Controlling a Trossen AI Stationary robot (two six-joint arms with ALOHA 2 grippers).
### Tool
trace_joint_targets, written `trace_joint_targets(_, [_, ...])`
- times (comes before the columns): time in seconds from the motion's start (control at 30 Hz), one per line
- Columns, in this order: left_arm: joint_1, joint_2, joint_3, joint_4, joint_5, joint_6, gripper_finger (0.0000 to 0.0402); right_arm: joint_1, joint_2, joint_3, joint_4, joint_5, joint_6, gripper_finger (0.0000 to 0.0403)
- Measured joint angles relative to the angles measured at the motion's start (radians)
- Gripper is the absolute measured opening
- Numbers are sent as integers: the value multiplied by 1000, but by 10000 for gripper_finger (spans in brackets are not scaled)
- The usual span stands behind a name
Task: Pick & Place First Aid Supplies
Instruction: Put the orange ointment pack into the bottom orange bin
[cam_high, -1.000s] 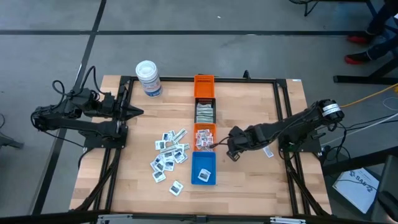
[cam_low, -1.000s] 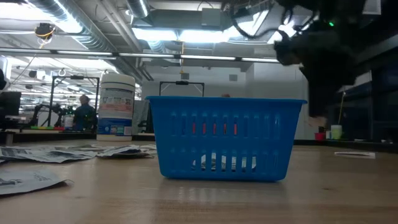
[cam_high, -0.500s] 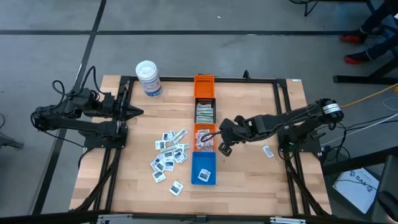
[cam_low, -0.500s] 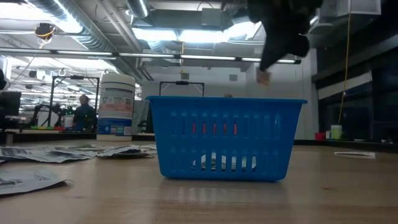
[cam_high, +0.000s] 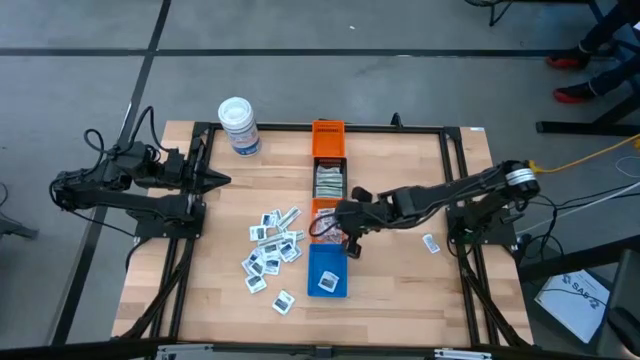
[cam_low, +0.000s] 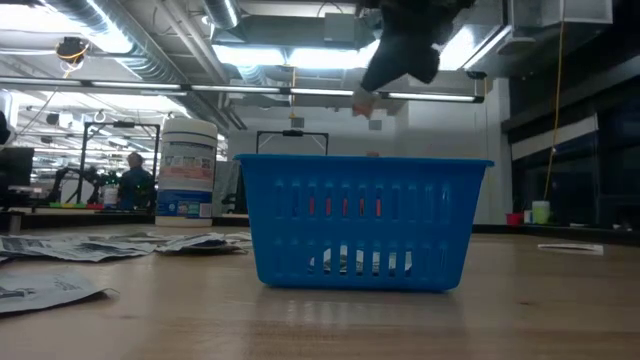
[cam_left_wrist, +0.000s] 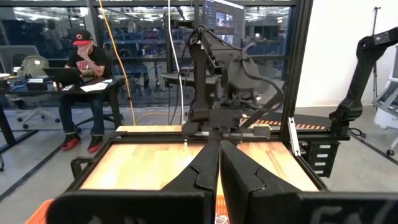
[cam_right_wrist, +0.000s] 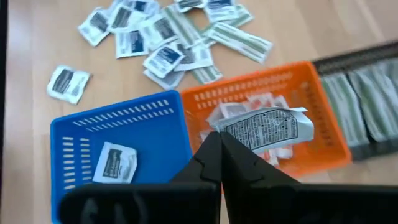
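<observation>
My right gripper (cam_high: 349, 240) hangs above the row of bins, over the near orange bin (cam_high: 328, 215) and the blue bin (cam_high: 327, 270), and is shut on a white packet with black print (cam_right_wrist: 264, 127). In the low view that packet (cam_low: 362, 105) shows small, high above the blue bin (cam_low: 365, 220). Red-printed packets lie in the near orange bin (cam_right_wrist: 261, 106), and one white packet (cam_right_wrist: 114, 163) lies in the blue bin. More first aid supplies (cam_high: 272, 250) lie flat on the table left of the bins. My left gripper (cam_high: 222, 181) waits shut at the table's left side. My right gripper pinches the packet between its two fingertips by one end (cam_right_wrist: 231, 132). The fingers slant down from the table's right. The rest of the packet sticks out sideways past the fingers, lifted clear above the near orange bin.
A far orange bin (cam_high: 328, 138) and a black bin with pale strips (cam_high: 330, 182) continue the row toward the far edge. A white tub (cam_high: 240, 126) stands at the far left. One stray packet (cam_high: 431, 242) lies on the table to the right of the bins.
My right gripper has risen and gone toward the table's left, from beside the bins' right side to above them, rolling as it went. It has stayed shut on the packet, which has gone along clear of the table.
</observation>
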Motion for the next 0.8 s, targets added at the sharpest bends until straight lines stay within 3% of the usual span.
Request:
trace_joint_targets(0.37, [0, 0, 0, 0, 0, 0, 11, -16, 160, 56, 22, -47, -149, 3])
trace_joint_targets(0.8, [0, 0, 0, 0, 0, 0, 9, -43, 211, 56, 70, -47, -109, 76])
